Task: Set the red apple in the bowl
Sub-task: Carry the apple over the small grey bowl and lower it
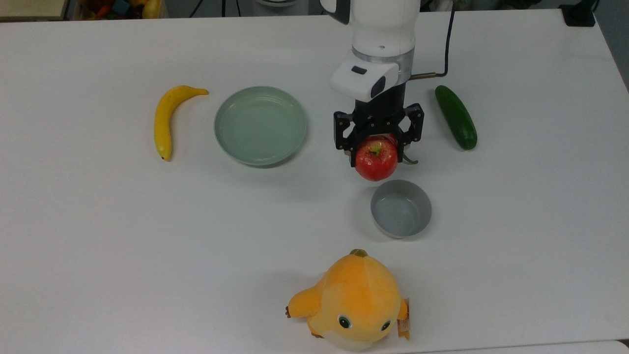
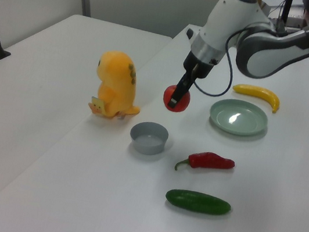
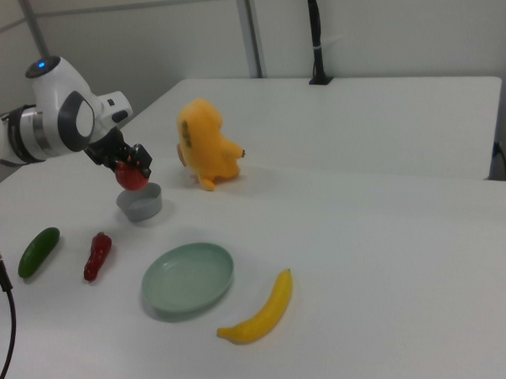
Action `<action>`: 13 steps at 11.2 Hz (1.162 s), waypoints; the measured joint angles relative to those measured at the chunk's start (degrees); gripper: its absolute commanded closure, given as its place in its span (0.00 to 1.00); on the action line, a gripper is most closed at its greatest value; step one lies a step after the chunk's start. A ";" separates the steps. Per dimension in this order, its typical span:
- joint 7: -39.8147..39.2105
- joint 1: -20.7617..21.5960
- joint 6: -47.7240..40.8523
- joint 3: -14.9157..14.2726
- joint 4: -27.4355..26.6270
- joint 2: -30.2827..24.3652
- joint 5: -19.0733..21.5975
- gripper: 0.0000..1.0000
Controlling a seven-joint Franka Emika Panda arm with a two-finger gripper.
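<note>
Aloft, the red apple (image 1: 376,161) sat pinched in the gripper (image 1: 376,147), glossy, stem and yellow-green dip up, just short of the grey bowl (image 1: 401,208). Left view showed clear air beneath it (image 2: 176,99). Top view had the chili pepper (image 2: 209,160) mostly hidden behind the gripper.

Bright, even overhead light, all 3 views. Soft diffuse shadows only: faint one under the pale green plate (image 1: 260,125), another beside the grey bowl (image 1: 401,208) toward the plate. Specular hotspot on plate centre in left view (image 2: 234,118). White table (image 1: 98,221) near blown out w/ mild bluish cast away from the plate. Focus sharp overall; no clear motion blur or edge distortion.
</note>
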 measured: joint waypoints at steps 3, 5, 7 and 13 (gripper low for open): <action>0.00 0.33 7.94 0.00 -0.01 3.58 -0.61 0.86; -0.01 0.82 12.71 -0.01 -0.02 5.46 -0.67 0.86; -0.01 1.95 15.00 -0.01 -0.03 6.91 -1.44 0.85; 9.81 3.61 21.92 -1.63 0.24 12.20 -14.55 0.48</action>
